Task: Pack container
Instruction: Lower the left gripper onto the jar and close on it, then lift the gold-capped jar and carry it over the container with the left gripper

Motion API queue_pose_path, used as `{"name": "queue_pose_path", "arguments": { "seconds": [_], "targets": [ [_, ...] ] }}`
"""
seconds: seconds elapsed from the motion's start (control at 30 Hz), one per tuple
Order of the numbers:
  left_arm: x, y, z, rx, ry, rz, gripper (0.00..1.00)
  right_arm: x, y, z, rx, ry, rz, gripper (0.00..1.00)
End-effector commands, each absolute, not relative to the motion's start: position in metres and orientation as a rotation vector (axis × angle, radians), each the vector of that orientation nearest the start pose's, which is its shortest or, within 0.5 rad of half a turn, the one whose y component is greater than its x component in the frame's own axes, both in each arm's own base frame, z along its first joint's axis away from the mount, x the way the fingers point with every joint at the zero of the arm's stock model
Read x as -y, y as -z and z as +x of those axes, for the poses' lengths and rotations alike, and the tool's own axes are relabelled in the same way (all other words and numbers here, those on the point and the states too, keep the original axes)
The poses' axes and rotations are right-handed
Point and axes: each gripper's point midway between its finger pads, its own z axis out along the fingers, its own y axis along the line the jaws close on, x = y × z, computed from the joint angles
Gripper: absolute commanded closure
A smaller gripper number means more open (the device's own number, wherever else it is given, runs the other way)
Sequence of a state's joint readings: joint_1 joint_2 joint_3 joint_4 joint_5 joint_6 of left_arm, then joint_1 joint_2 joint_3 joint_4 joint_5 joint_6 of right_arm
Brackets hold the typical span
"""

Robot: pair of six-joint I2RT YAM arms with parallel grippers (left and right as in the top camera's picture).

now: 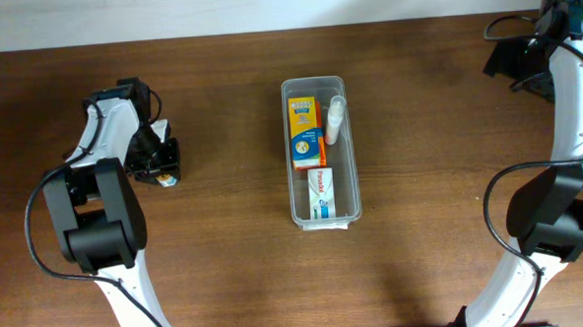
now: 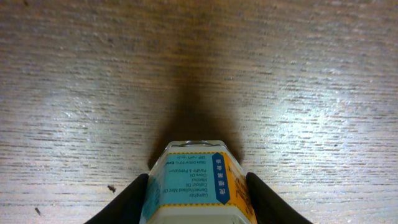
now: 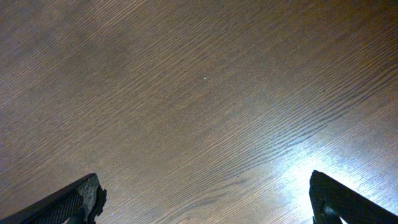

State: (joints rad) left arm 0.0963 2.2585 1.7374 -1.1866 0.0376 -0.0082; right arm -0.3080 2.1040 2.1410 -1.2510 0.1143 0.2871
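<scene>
Centrally on the brown wooden tabletop (image 1: 219,88) lies the container (image 1: 292,154), a long, narrow bin of clear plastic with rounded corners and a rim. Its long sides run from the far edge toward the near edge, and it stands well apart from both arms.

Four things lie inside it:
- A yellow and blue cardboard box (image 1: 303,131) lies flat in the far half, against the left wall.
- A small white plastic bottle (image 1: 336,120) lies just beside that box, along the right wall.
- A narrow orange box (image 1: 322,150) sits near the middle, touching the yellow and blue one.
- A white and teal carton (image 1: 323,192) fills the near end.

The left claw (image 1: 162,169) is over the left part of the tabletop, about halfway between the far and near edges and well to the left of the container. It is clenched on a small jar with a light blue and orange printed label (image 2: 189,180). In the left wrist view its black fingers (image 2: 127,202) press against both sides of this jar. A dark shadow falls on the wood just beyond the jar. Whether the jar rests on the tabletop or hangs just above it, I cannot tell.

The right claw (image 3: 204,180) is by the far right corner of the tabletop. It is released: its two dark fingers (image 3: 74,202) stand wide apart at the lower corners of the right wrist view. Only bare wood grain and a bright glare show between them.
</scene>
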Motion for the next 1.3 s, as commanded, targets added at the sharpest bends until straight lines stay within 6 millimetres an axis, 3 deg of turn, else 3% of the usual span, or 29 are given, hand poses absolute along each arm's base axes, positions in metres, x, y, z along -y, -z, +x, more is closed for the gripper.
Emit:
{"name": "queue_pose_path", "arguments": {
  "seconds": [0.0,0.2,0.37,0.57,0.7,0.8,0.9,1.0,1.27],
  "targets": [
    [-0.030,-0.004,0.400,-3.268,0.072,-0.171,0.65,0.166,-0.182,0.453,-2.646,0.171,0.846,0.02],
    [-0.020,-0.022,0.410,-3.249,0.074,-0.130,0.65,0.166,-0.182,0.453,-2.646,0.171,0.846,0.02],
    [-0.006,-0.051,0.422,-3.219,0.080,-0.074,0.65,0.166,-0.182,0.453,-2.646,0.171,0.846,0.01],
    [0.049,-0.113,0.446,-3.097,0.267,0.058,0.65,0.166,-0.182,0.453,-2.646,0.171,0.846,0.02],
    [0.086,-0.148,0.451,-3.026,0.325,0.169,0.65,0.166,-0.182,0.453,-2.646,0.171,0.846,0.02],
    [0.116,-0.173,0.447,-2.977,0.332,0.272,0.65,0.166,-0.182,0.453,-2.646,0.171,0.846,0.02],
    [0.147,-0.184,0.439,-2.951,0.361,0.370,0.65,0.166,-0.182,0.453,-2.646,0.171,0.846,0.02],
    [0.186,-0.185,0.421,-2.952,0.378,0.498,0.65,0.166,-0.182,0.453,-2.646,0.171,0.846,0.02],
    [0.256,-0.185,0.384,-2.923,0.407,0.729,0.64,0.166,-0.182,0.453,-2.646,0.171,0.846,0.02]
  ]
}}
